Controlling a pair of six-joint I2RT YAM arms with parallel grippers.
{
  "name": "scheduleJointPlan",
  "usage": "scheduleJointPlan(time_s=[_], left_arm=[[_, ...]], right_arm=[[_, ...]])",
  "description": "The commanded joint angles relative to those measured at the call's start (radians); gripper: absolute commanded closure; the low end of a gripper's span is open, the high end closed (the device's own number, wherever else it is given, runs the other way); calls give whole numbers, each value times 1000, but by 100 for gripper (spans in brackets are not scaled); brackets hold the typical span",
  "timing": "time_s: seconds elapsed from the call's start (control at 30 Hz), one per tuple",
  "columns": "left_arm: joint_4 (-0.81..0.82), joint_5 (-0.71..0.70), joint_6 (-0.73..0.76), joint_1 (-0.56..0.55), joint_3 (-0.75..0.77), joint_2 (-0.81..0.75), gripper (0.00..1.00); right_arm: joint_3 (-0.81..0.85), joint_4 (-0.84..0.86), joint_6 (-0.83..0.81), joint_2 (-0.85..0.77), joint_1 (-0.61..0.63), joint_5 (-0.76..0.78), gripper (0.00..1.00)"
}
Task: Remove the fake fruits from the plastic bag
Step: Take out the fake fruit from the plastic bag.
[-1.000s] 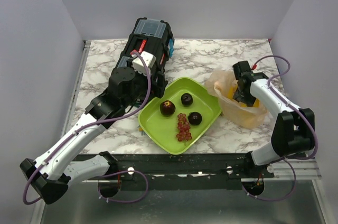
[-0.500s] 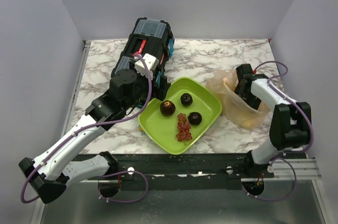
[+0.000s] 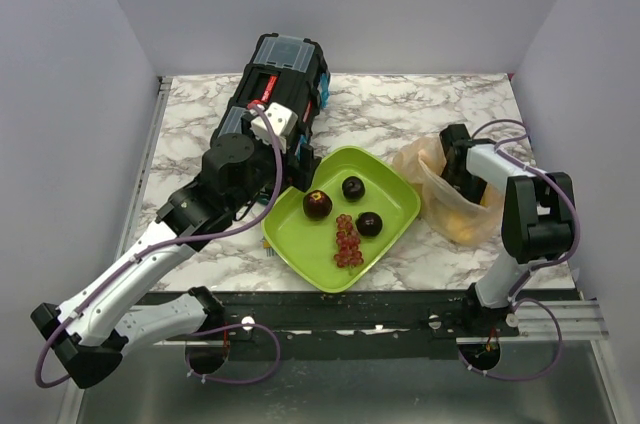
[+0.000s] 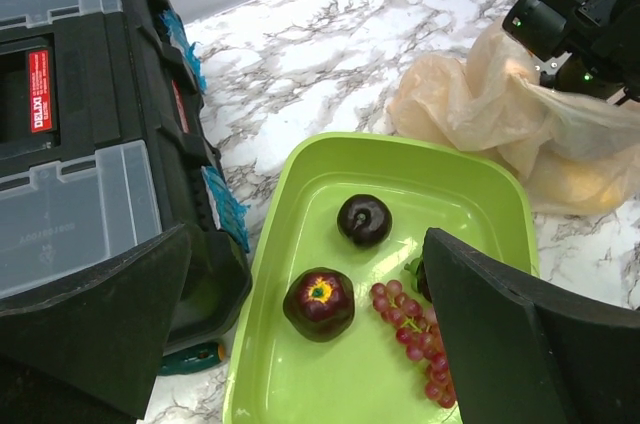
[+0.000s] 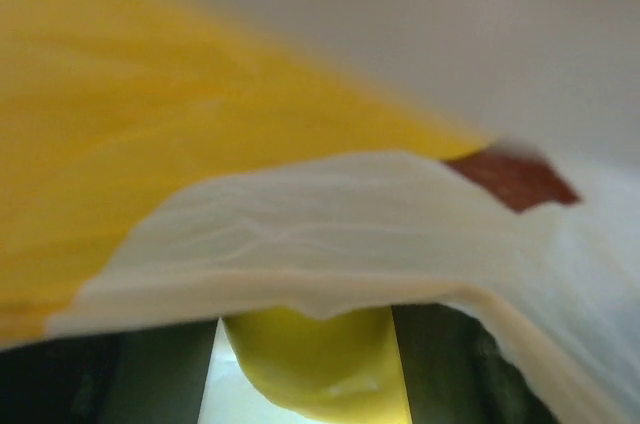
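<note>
Right of the green tray [image 3: 400, 180], the right gripper [image 3: 456, 170] is poking into the plastic bag [image 3: 447, 206] to reach the yellow fruits [image 3: 463, 225] inside, but I cannot tell if it is grabbing one, while the left gripper [image 4: 307, 244] is hanging wide open by the tray's left edge.

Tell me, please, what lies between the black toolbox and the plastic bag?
The lime-green tray, holding three dark maroon fruits and a red grape bunch, as the top view shows.

Your bench [image 3: 420, 104] carries a toolbox [image 3: 283, 79] and a tray [image 3: 308, 249].
You'll see the black toolbox at the back left, with the lime-green tray just beside its near end.
</note>
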Motion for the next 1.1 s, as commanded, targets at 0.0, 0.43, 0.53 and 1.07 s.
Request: scheduleJointPlan(time_s=[0.0,0.43,0.53,1.07], left_arm=[[11,-37,22,-10,3,-26,2],[13,-23,15,-17,1,-8,1],[16,-18,11,-17,-1,-3,1],[23,-19,10,-17,-9,20,1]], right_arm=[[-27,43,18,16,0,-53,47],[-26,105,9,-276,0,51,88],[-31,172,-1,-338,0,33,93],[-60,427,-107,-677,0,-53,95]])
